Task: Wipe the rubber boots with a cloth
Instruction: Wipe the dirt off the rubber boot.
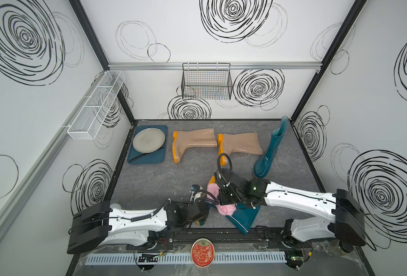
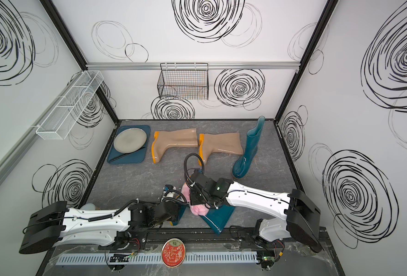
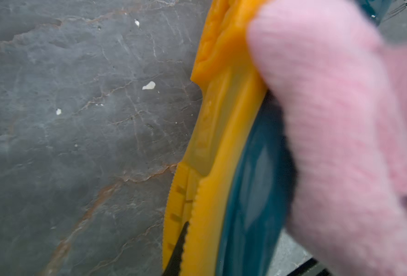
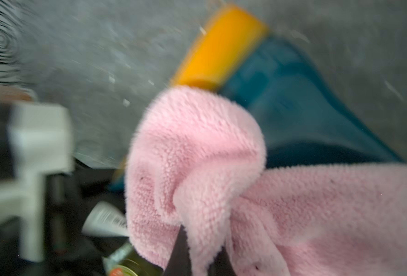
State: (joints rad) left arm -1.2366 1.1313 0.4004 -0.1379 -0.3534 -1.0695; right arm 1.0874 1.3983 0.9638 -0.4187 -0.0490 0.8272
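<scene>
So the right gripper [image 4: 200, 253] is clenched on the cloth [image 1: 225, 210], pressed on the teal boot [image 1: 244, 218] lying by the table's front edge. The left gripper [image 3: 243, 255] looks clamped on its sole. Keep the pressure even and make long strokes along the shaft.

The red round tin [image 1: 202, 252] seems to read "Thank You"; other print is too blurred.

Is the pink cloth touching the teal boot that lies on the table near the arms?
Touching. The left wrist view shows the cloth pressed onto the lying teal boot at its orange sole, no gap.
</scene>
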